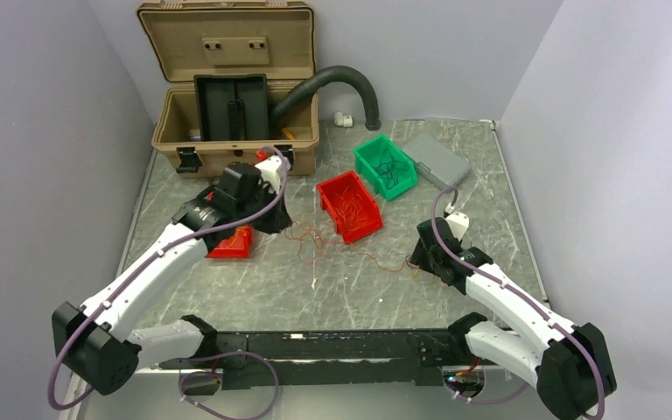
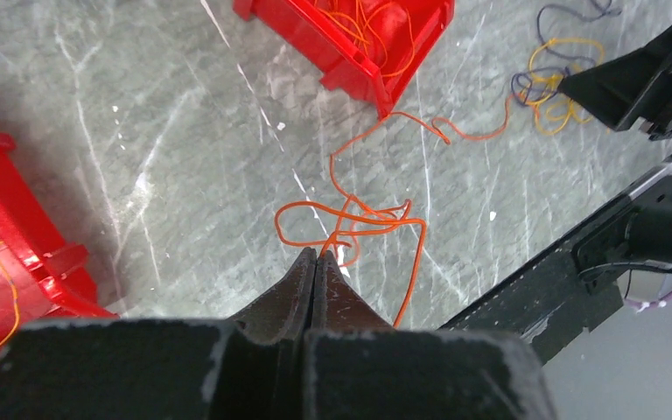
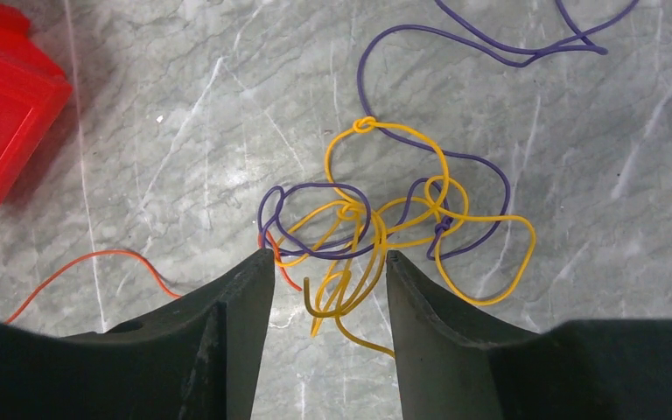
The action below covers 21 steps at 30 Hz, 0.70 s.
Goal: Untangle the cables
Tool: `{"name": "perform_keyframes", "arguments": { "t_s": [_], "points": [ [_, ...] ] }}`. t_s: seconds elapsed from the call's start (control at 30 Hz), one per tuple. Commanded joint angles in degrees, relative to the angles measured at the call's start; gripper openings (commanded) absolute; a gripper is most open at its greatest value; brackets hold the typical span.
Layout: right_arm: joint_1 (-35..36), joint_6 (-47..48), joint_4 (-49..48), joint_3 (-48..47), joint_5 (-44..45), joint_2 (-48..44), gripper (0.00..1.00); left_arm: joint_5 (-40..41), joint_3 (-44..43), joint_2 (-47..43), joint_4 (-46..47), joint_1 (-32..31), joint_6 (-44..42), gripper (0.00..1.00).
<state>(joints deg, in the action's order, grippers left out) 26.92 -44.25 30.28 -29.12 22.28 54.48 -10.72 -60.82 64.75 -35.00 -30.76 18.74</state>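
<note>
An orange cable (image 2: 350, 214) lies looped on the marble table (image 2: 157, 131) and trails toward the red bin (image 2: 350, 35). My left gripper (image 2: 316, 254) is shut, with the orange cable pinched at its tips. In the top view it (image 1: 276, 223) is left of the orange strands (image 1: 315, 241). A yellow and purple tangle (image 3: 385, 219) lies just ahead of my right gripper (image 3: 330, 254), which is open with a few yellow strands between its fingers. An orange end (image 3: 96, 262) runs off to the left. In the top view the right gripper (image 1: 420, 260) is at the tangle's edge.
A red bin (image 1: 350, 206) and a green bin (image 1: 385, 166) holding wires stand mid-table. A small red bin (image 1: 232, 245) sits under the left arm. An open tan toolbox (image 1: 232, 96), a black hose (image 1: 332, 83) and a grey lid (image 1: 435, 159) are at the back.
</note>
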Motion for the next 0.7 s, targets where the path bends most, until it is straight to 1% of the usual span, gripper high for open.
{"name": "perform_keyframes", "arguments": {
  "t_s": [0.0,0.13,0.17,0.23,0.27,0.4,0.47,0.57,0.63,0.67],
  "points": [
    [-0.2,1.4,-2.3,-1.2,-1.4,0.3,0.53,2.7,-3.1,2.6,-0.3,-3.3,-1.9,0.01],
    [-0.2,1.3,-2.7,-1.6,-1.6,1.7,0.55,5.0,-3.1,4.8,-0.6,-5.2,-1.7,0.02],
    [-0.2,1.5,-2.9,-1.5,-1.8,1.9,0.55,4.7,-2.7,5.4,-0.3,-5.6,-1.9,0.06],
    [-0.2,1.5,-3.9,-1.2,-2.2,2.1,0.57,3.4,-1.6,6.3,1.2,-6.2,-2.6,0.27],
    [-0.2,1.4,-4.3,-0.9,-2.3,2.2,0.58,2.9,-1.2,6.8,1.9,-6.8,-2.7,0.36],
    [-0.2,1.4,-5.7,-0.4,-3.1,3.1,0.61,2.5,-0.1,8.8,4.4,-9.1,-3.1,0.6],
    [-0.2,1.4,-6.9,0.1,-3.6,4.0,0.63,1.7,-0.3,9.7,5.5,-10.2,-3.5,0.69],
    [-0.3,1.0,-8.9,1.1,-4.4,6.1,0.63,0.2,-0.5,10.6,7.8,-11.5,-3.8,0.76],
    [-0.3,0.5,-9.3,1.2,-4.7,8.1,0.61,-0.3,-0.5,11.1,9.5,-12.2,-3.7,0.79],
    [-0.3,0.3,-9.4,1.2,-4.8,8.7,0.57,-0.5,-0.5,11.3,10.2,-12.4,-3.7,0.8]
  ]
}}
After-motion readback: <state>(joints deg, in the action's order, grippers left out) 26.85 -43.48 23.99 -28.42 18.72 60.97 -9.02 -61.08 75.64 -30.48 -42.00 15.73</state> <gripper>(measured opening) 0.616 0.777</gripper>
